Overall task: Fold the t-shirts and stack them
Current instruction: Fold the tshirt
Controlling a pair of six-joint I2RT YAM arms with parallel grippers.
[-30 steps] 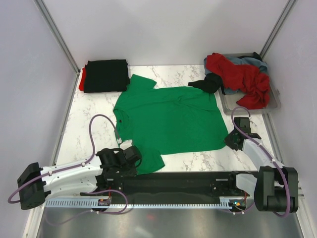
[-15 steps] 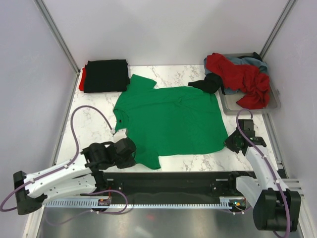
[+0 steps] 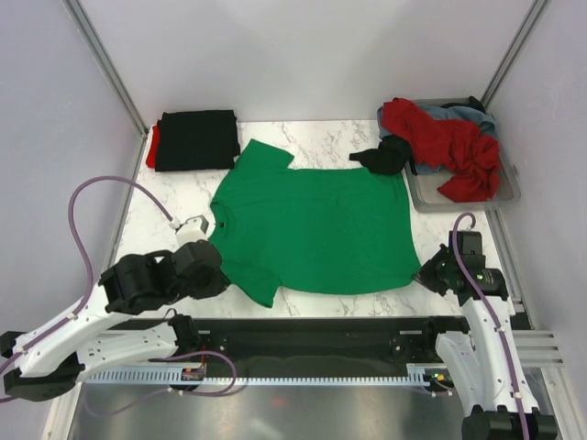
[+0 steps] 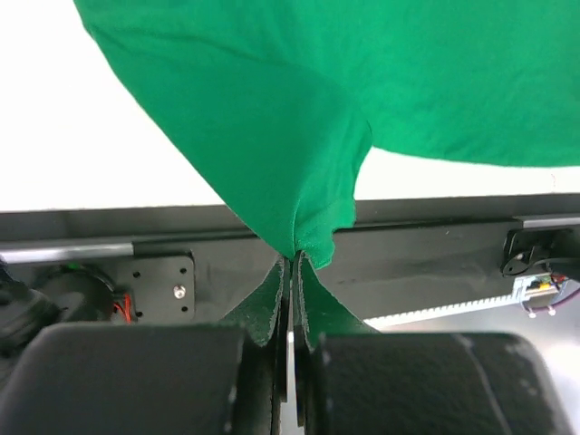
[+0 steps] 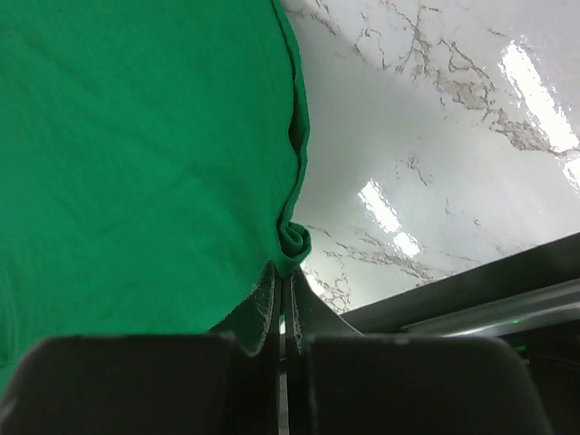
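Note:
A bright green t-shirt (image 3: 312,229) lies spread on the marble table with its near side lifted, collar to the left. My left gripper (image 3: 227,277) is shut on its near-left sleeve; in the left wrist view the green cloth (image 4: 272,109) hangs pinched at the fingertips (image 4: 292,259). My right gripper (image 3: 425,275) is shut on the near-right hem corner, where the cloth (image 5: 136,136) bunches at its tips (image 5: 283,270). At the back left a folded black t-shirt (image 3: 195,139) sits on a red one (image 3: 150,147).
A clear tray (image 3: 509,194) at the back right holds a crumpled red shirt (image 3: 449,142) and a grey-blue one (image 3: 463,115). A black shirt (image 3: 385,158) hangs over the tray's left edge. A black rail (image 3: 321,335) runs along the near edge, and walls stand close on both sides.
My right gripper has shut on the hem corner and drawn back toward the near edge. The left arm has lifted the sleeve.

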